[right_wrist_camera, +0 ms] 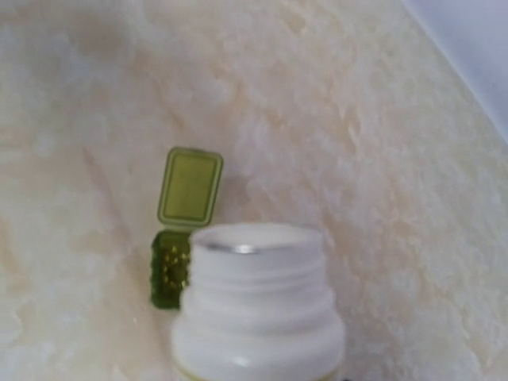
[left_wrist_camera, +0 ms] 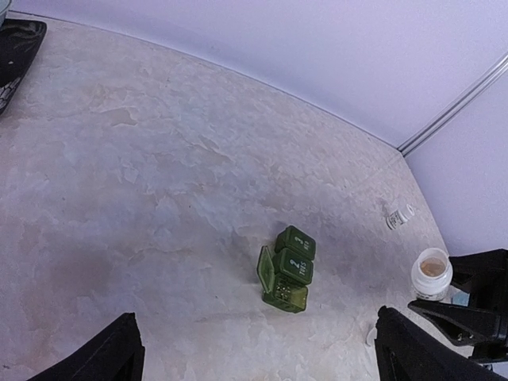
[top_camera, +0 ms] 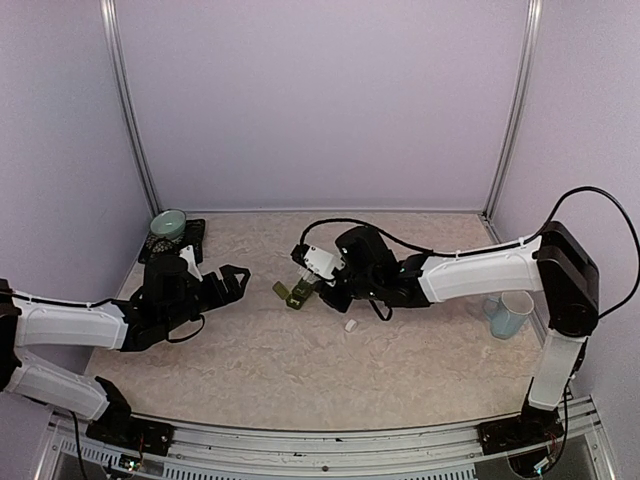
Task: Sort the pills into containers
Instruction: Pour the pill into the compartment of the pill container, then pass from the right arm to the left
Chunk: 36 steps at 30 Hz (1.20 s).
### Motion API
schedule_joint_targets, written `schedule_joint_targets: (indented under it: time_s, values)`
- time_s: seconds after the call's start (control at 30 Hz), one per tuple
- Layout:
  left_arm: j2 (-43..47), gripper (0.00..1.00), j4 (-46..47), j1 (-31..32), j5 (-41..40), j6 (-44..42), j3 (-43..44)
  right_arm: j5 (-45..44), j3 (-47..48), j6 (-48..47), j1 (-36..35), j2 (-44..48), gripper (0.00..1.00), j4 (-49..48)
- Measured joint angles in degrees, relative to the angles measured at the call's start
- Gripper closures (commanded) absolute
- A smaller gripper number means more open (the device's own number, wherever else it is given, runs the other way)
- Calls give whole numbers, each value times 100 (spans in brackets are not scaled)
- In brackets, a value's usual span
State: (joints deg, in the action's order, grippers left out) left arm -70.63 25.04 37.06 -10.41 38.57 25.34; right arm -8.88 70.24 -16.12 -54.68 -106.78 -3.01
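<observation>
1. Containers (left_wrist_camera: 287, 268): you've got the green three-compartment strip sitting mid-desk (left_wrist_camera: 159, 159), one end lid flipped open.
2. It looks light, stiff and quick to skid, so pinch its long sides at the closed compartments, never the thin lid.
3. Your right claw (top_camera: 328, 280) is clamped on the uncapped pill bottle (right_wrist_camera: 258, 309); your left claw (top_camera: 218, 280) gapes wide, empty.

Left end effector (top_camera: 220, 295) wide open, right end effector (top_camera: 322, 287) clamped, arms reaching inward

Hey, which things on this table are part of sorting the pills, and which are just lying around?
Job: green containers, one lid open; open white pill bottle; small white cap.
Lying about: pale blue mug; pale green bowl.
</observation>
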Motion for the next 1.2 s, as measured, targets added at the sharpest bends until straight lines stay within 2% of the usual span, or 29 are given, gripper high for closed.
schedule_joint_targets:
  time_s: [0.6,0.8,1.2]
  values:
    - [-107,1,111,107,162,-107,9,671,-1869,599,289,1749,100,-1982]
    - [-179,1,166,326,164,-225,76,752,-2535,833,420,2459,96,-2702]
    - [-404,1,439,1051,302,-800,588,907,-3689,1388,811,3532,99,-3477]
